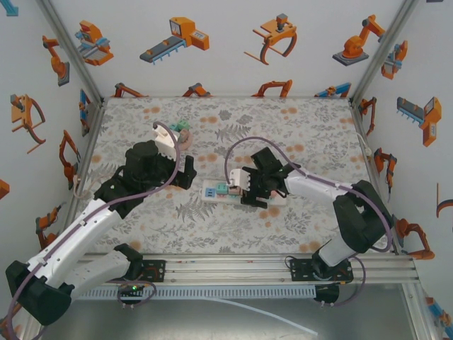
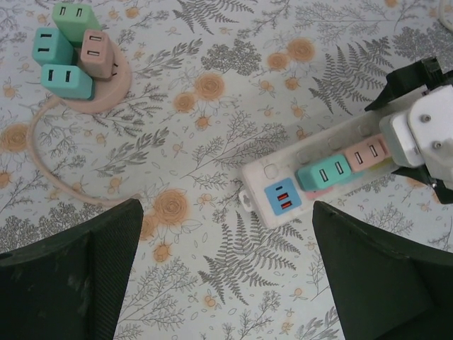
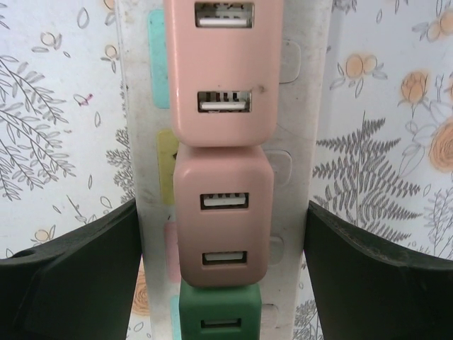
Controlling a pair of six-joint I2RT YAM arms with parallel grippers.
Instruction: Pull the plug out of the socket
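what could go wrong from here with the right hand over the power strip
1. The right hand has its fingers either side of the whole power strip, wider than the pink charger between them, so they are clamping the strip instead.
2. The chargers sit end to end; the green charger or the other pink charger could get caught too.
3. The left hand is open and off the strip, so the strip may lift with the charger.

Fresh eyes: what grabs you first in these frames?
The white power strip at mid-table, with the right gripper closed on its sides, astride a pink plug. Next, the cluster of pastel plugs on a round base toward the far edge, left of centre, and the left gripper hanging open beside the strip.
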